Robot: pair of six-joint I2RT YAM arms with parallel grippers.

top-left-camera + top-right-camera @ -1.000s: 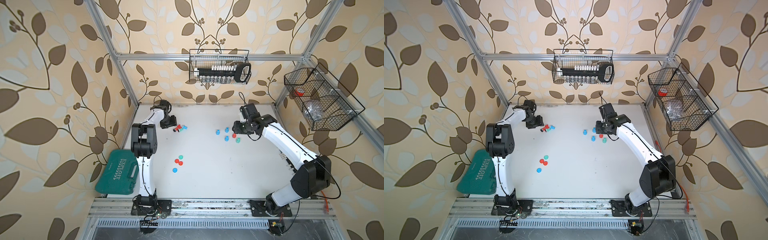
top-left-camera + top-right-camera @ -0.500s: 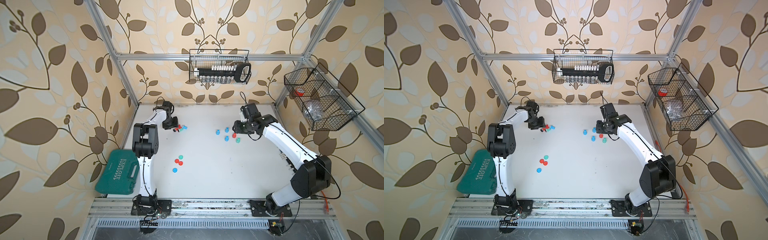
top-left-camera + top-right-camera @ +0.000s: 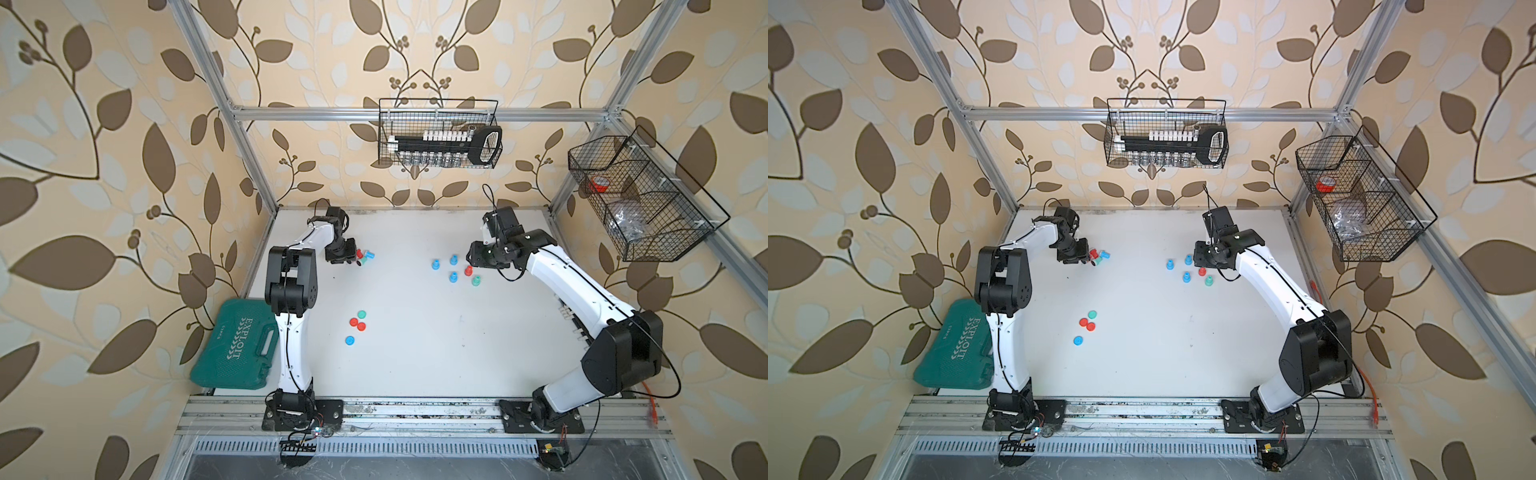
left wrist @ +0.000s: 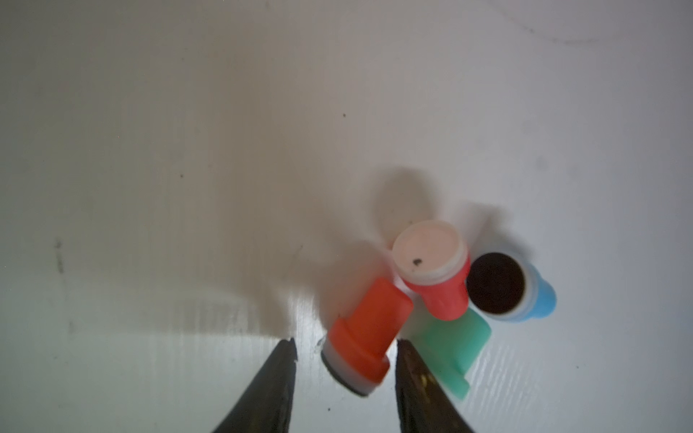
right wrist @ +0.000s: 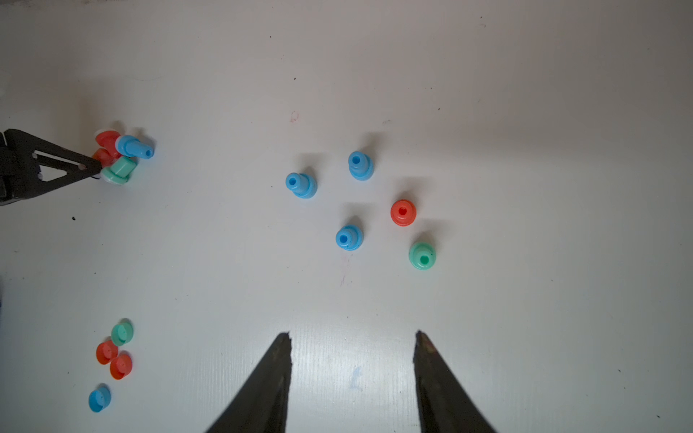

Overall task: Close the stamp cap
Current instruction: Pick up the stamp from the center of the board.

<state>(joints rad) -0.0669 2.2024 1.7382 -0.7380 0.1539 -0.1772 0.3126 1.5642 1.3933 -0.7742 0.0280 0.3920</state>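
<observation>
Several uncapped stamps lie in a heap at the back left: a red stamp (image 4: pixel 365 333), a second red one (image 4: pixel 435 273), a blue one (image 4: pixel 513 290) and a green one (image 4: pixel 452 346). My left gripper (image 4: pixel 345 342) is open, its jaws either side of the lying red stamp's wide end, with a gap on one side. In a top view the left gripper (image 3: pixel 353 257) sits at the heap (image 3: pixel 363 255). Loose stamp caps (image 3: pixel 356 324) in green, red and blue lie mid-table. My right gripper (image 5: pixel 352 333) is open over bare table.
Several stamps stand upright near the right gripper: blue (image 5: pixel 302 185), red (image 5: pixel 403 212) and green (image 5: pixel 422 256). A green tool case (image 3: pixel 239 351) lies beside the left arm's base. Wire baskets hang on the back wall (image 3: pixel 440 133) and the right wall (image 3: pixel 640 199).
The left gripper has edged toward the stamp heap and its jaws have narrowed around the lying red stamp. The right arm has not moved.
</observation>
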